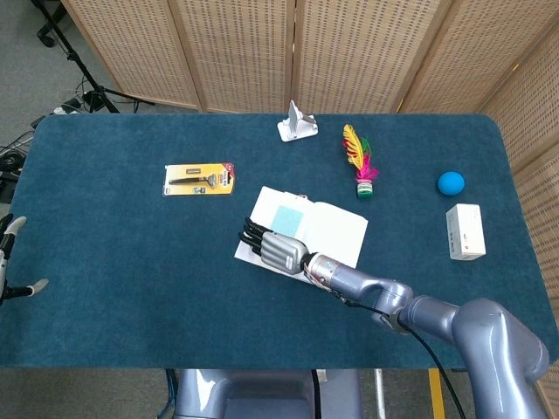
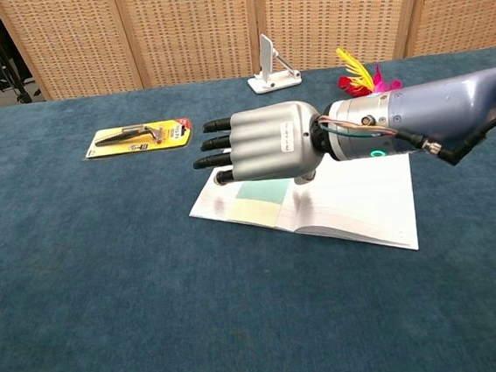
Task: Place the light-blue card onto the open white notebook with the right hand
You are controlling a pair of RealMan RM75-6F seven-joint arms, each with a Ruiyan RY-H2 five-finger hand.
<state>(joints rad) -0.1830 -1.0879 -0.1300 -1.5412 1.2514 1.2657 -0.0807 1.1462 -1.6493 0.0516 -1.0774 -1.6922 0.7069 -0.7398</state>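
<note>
The light-blue card (image 1: 286,218) (image 2: 254,200) lies flat on the left page of the open white notebook (image 1: 330,232) (image 2: 355,206). My right hand (image 1: 276,248) (image 2: 266,144) hovers palm-down just above the card's near edge. Its fingers point straight out to the left and hold nothing. In the chest view the hand hides the card's far edge. My left hand (image 1: 12,262) shows only at the far left edge of the head view, off the table, fingers apart and empty.
A yellow razor package (image 1: 200,179) (image 2: 138,137) lies left of the notebook. A white stand (image 1: 297,122) (image 2: 271,65) and a feather shuttlecock (image 1: 360,162) (image 2: 358,74) sit behind it. A blue ball (image 1: 451,182) and a white box (image 1: 465,231) are at the right.
</note>
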